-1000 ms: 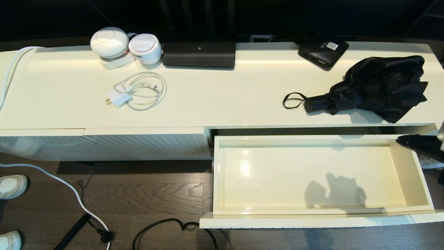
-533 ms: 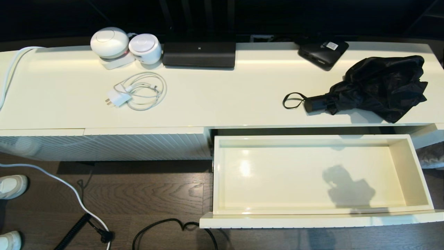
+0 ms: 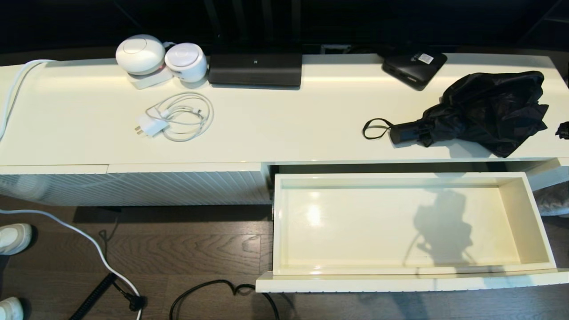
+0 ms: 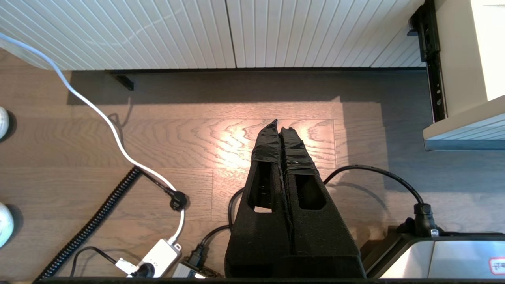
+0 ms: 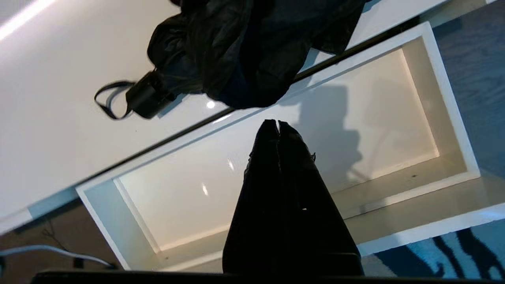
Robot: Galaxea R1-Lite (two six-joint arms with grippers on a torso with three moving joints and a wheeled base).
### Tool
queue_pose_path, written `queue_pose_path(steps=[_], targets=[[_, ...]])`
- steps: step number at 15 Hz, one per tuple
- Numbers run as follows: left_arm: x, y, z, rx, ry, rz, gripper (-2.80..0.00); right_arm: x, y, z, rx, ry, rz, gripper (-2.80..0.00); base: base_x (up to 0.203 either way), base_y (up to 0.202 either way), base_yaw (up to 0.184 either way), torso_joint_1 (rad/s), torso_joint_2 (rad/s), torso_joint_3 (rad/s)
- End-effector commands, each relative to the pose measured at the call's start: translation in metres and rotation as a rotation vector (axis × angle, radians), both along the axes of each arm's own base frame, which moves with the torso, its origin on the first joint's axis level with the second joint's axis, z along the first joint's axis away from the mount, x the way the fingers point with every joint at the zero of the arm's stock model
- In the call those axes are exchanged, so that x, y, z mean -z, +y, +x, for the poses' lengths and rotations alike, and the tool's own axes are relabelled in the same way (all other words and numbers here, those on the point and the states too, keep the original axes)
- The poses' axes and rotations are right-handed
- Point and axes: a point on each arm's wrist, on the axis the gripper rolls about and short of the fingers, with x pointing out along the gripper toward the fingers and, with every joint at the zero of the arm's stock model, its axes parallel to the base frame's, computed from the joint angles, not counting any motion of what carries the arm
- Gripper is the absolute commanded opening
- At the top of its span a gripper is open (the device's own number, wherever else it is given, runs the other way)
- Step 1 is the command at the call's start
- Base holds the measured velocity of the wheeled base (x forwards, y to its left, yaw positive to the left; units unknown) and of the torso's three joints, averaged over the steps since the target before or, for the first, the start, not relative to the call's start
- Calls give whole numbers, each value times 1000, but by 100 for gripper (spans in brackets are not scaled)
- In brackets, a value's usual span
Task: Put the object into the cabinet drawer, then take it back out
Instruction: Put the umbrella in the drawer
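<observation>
My left hand (image 4: pixel 281 128) is parked low over the floor, fingers pressed together, holding nothing. The cabinet drawer (image 3: pixel 531 222) stands pulled out and bare inside. My right hand (image 5: pixel 278 125) hangs above it, fingers closed on nothing. Beyond, the umbrella (image 3: pixel 484 111) lies by the tabletop's front right edge, fabric partly overhanging. I judge it light; the baggy cloth is soft and would slip, so the short stiff handle (image 3: pixel 404 132) is the sound hold.
</observation>
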Motion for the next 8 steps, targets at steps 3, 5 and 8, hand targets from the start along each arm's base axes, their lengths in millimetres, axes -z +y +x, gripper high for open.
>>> queue_pose_path(steps=[3, 5, 8], targets=[[0, 0, 0, 0, 0, 0, -280, 8, 24, 45, 192, 23, 152, -280, 0, 0, 0, 0, 0, 0], [0, 0, 0, -1, 1, 0, -280, 3, 32, 50, 265, -21, 199, -280, 0, 0, 0, 0, 0, 0], [0, 0, 0, -1, -1, 0, -280, -5, 38, 46, 272, -3, 254, 0, 0, 0, 0, 0, 0, 0]])
